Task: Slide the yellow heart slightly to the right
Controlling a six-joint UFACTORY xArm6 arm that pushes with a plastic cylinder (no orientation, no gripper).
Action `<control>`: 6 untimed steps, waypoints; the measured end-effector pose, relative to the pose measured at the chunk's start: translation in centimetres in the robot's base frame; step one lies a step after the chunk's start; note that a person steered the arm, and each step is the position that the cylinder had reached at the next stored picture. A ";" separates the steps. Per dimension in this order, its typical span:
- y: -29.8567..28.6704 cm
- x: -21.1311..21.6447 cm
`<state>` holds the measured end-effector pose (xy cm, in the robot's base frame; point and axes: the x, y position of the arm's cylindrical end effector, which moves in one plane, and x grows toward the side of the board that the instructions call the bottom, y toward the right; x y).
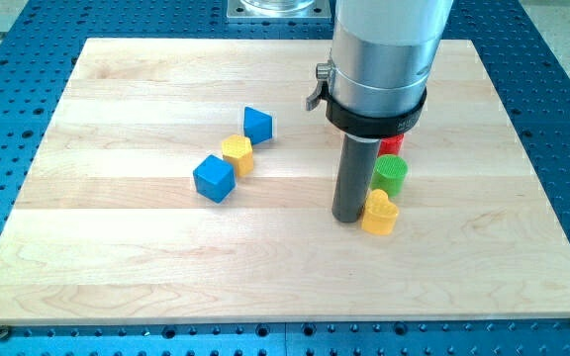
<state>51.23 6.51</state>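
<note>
The yellow heart (pixel 379 214) lies on the wooden board right of centre. My tip (pixel 347 218) stands on the board right against the heart's left side. A green round block (pixel 391 175) sits just above the heart, touching or nearly touching it. A red block (pixel 393 144) shows only partly behind the arm's body, above the green one.
Left of centre lie a blue cube (pixel 214 178), a yellow hexagon-like block (pixel 237 153) and a blue block (pixel 257 125) in a diagonal row. The arm's grey cylinder (pixel 379 59) hides part of the board's upper right. The board's right edge (pixel 537 168) lies beyond the heart.
</note>
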 end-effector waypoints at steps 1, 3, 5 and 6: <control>-1.5 2.3; 0.4 1.1; 3.9 1.1; 1.3 1.2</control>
